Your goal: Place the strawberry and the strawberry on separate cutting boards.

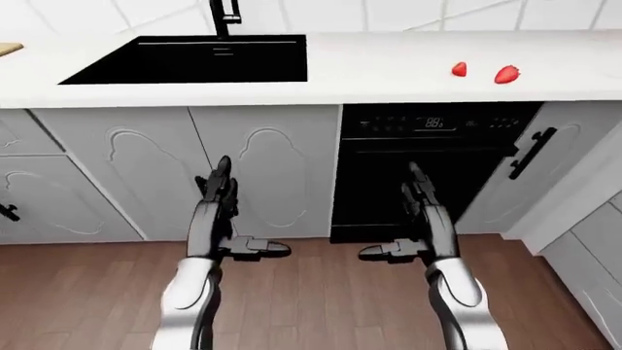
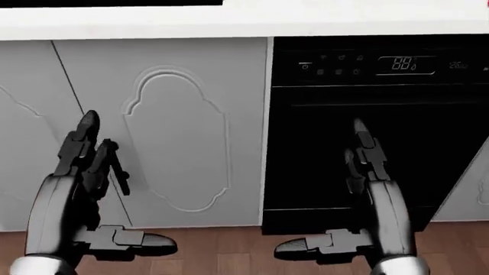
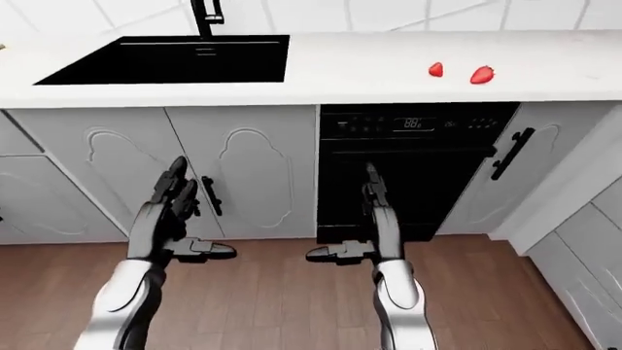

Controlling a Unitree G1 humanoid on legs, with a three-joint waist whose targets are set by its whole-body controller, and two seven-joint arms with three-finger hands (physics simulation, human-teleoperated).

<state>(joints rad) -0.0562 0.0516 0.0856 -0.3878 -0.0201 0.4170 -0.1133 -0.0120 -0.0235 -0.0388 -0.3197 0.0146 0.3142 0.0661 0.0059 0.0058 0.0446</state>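
Stage: you are on approach; nothing is picked up yet and neither fruit is within reach.

Left hand: empty, fingers stretched out straight and spread, held low beside the grey cabinet doors, well below the counter.

Right hand: also empty, fingers straight and open, raised against the black oven, thumb sticking out sideways.

Strawberries: both lie on the white counter toward its right end, above the oven. The smaller strawberry sits just left of the larger strawberry; they are near each other but apart, nearer the counter's near edge than the wall tiles.

Cutting boards: you cannot see a full board. A tan sliver at the counter's far left edge, past the sink, may be one, but too little shows to say.

Head view: it shows mostly cabinet, oven and your own hands, so steer by the eye views.

Doing it well: step rightward until the fruit sits between your hands, then stand close enough that the counter's near edge does not block your forearms. Lift the hands above counter height before reaching, rather than sweeping up past the edge. Take one berry per hand, descending from above with fingers wide, since small round fruit likely rolls if nudged sideways.

Risk: the two berries lie close, so closing on one could knock the other.
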